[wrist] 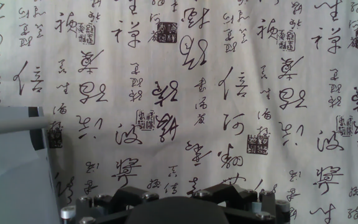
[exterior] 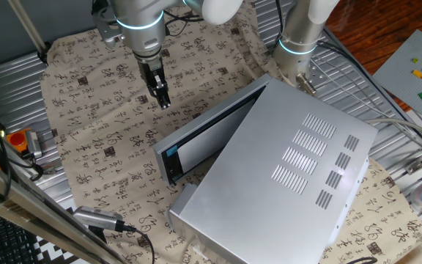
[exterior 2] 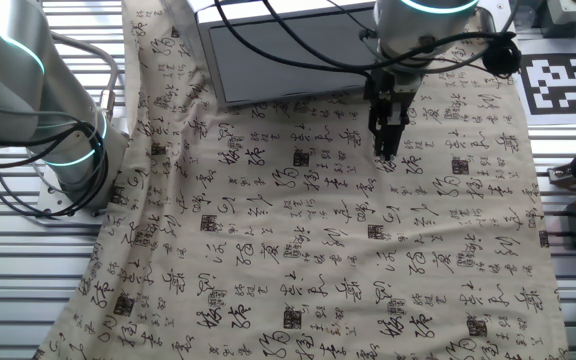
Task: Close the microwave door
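Observation:
The silver-grey microwave (exterior: 284, 176) lies at the right of the patterned cloth. The microwave door (exterior: 205, 136) stands ajar in a narrow wedge, its near end with the blue-lit strip swung away from the casing. The door shows as a grey panel in the other fixed view (exterior 2: 288, 55) and at the left edge of the hand view (wrist: 11, 155). My gripper (exterior: 164, 101) points down over the cloth, left of the door and apart from it. It also shows in the other fixed view (exterior 2: 384, 150). Its fingers are wide open and empty. The hand view shows only the gripper's base.
A second arm's base (exterior: 299, 51) stands behind the microwave and shows at the left of the other fixed view (exterior 2: 68, 150). An orange object (exterior: 19, 139) sits at the left table edge. A cable plug (exterior: 97, 218) lies near the front. A brick baseplate (exterior: 416, 73) is at far right.

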### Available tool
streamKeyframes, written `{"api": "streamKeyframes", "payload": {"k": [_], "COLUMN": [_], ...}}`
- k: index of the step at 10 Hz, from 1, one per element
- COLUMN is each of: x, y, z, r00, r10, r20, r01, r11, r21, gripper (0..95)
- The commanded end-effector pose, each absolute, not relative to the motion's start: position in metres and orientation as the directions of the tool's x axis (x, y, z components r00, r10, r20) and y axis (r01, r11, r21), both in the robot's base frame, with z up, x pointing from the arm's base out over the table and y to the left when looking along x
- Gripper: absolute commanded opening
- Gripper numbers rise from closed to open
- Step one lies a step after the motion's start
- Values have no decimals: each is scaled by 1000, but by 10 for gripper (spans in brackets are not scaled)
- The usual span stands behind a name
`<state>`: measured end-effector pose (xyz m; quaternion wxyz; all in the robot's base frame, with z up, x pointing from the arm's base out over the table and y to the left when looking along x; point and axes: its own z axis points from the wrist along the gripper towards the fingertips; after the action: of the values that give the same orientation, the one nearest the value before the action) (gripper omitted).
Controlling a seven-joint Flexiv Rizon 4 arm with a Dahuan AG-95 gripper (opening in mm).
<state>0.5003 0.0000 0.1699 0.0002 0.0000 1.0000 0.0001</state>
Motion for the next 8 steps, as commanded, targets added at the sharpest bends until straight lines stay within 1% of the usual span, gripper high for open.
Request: {"api": "streamKeyframes", "payload": {"k": [1, 2, 8], "x": [500, 500, 500], "y": [0, 0, 0], "z": [170, 170, 170], "r00": [-1000, -1000, -1000], "r10": [-6, -10, -15], "r20": [-30, -29, -27], "r01": [-12, -15, -19], "r11": [979, 982, 983], "r21": [204, 190, 183], "gripper": [0, 0, 0]}}
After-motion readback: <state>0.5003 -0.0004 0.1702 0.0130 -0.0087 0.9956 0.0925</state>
